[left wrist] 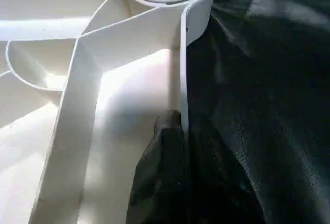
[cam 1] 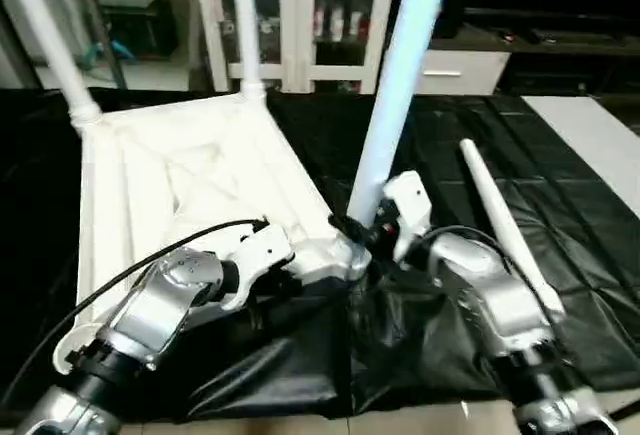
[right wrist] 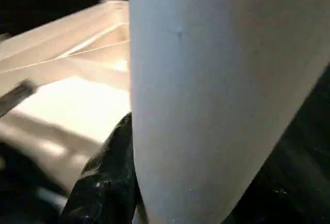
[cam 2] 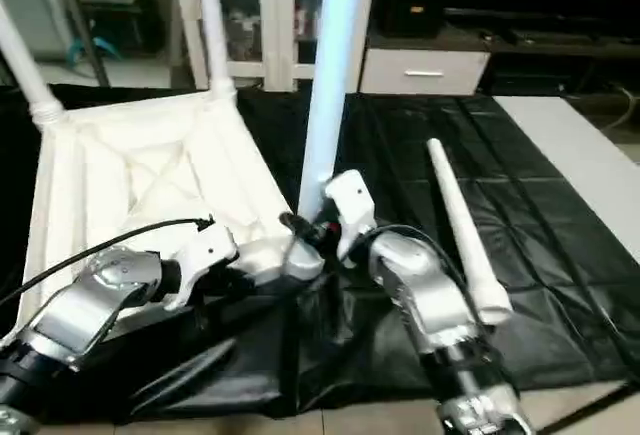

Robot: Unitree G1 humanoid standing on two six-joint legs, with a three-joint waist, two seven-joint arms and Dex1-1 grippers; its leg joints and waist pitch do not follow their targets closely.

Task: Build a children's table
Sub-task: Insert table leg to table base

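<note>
Left eye view: right gripper (cam 1: 362, 227) grasps upright leg (cam 1: 400, 85); left gripper (cam 1: 300, 267) clenched on tabletop (cam 1: 170, 170) rim.

Soft indoor light, glare on white plastic, wrist views blurred.

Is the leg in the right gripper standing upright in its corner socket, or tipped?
Tipped slightly. The leg leans away from vertical above the near corner socket, with the right gripper holding its base. Whether it is fully seated, cannot tell.

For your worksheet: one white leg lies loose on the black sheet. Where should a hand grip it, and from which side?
Grip the loose leg near mid-length, from above, fingers straddling it crosswise. It lies flat on the black sheet, tapered, and the right arm passes just left of its wider near end.
</note>
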